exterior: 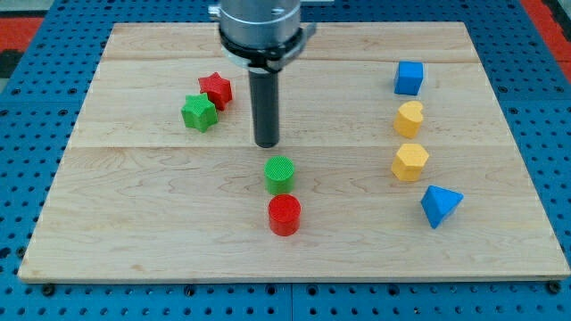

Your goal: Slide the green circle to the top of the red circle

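The green circle (pixel 279 174) stands near the board's middle. The red circle (pixel 285 215) sits just below it, the two nearly touching. My tip (pixel 266 144) is just above the green circle, slightly to its left, with a small gap between them. The dark rod rises from the tip to the arm at the view's top.
A red star (pixel 216 90) and a green star (pixel 199 112) lie at the upper left. At the right stand a blue cube (pixel 409 78), a yellow heart (pixel 409 118), a yellow hexagon (pixel 409 161) and a blue triangle (pixel 440 205). The wooden board (pixel 134 232) rests on a blue pegboard.
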